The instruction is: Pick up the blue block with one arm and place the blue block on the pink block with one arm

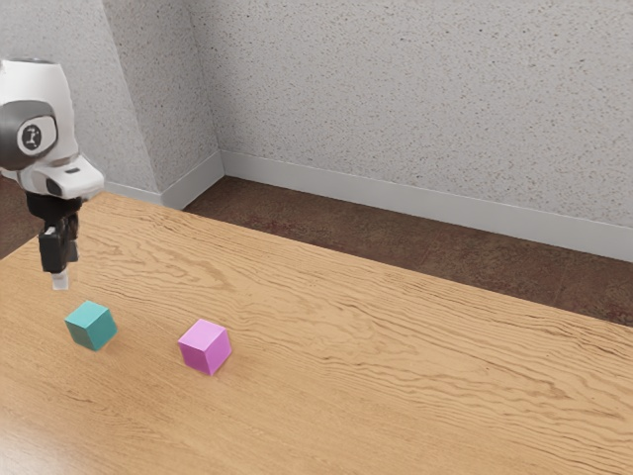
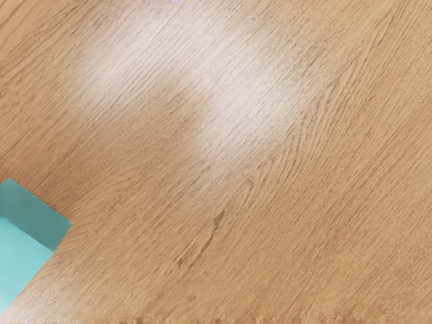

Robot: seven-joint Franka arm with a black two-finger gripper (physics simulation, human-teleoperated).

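Most of the white robot arm (image 1: 35, 139) is cut off by the exterior view's left edge, so only its rounded last segments and the black two-finger hand (image 1: 60, 280) hanging below them can be seen. The hand is seen edge-on as one dark column with a pale tip, and I cannot tell whether it is open or closed. It has hold of nothing, as both blocks lie apart from it on the light wooden table (image 1: 396, 346). The hand hangs above the table, near the small blue-green cube block (image 1: 91, 326) and a little toward the exterior view's left of it, not touching it. That block rests on the table near the exterior view's left edge. It is turned so that one upright edge faces the camera, with its paler top face and two side faces showing. As a cube it has no long axis. The pink cube block (image 1: 205, 346) sits on the table near it, toward the exterior view's right, well clear of it and turned in much the same way. In the wrist view only one corner of the blue-green cube block (image 2: 20, 246) shows, cut off by the frame. The rest is table (image 2: 270, 202) grain with a pale patch of glare. The far edge of the table hides part of the dark brown floor (image 1: 396, 233).
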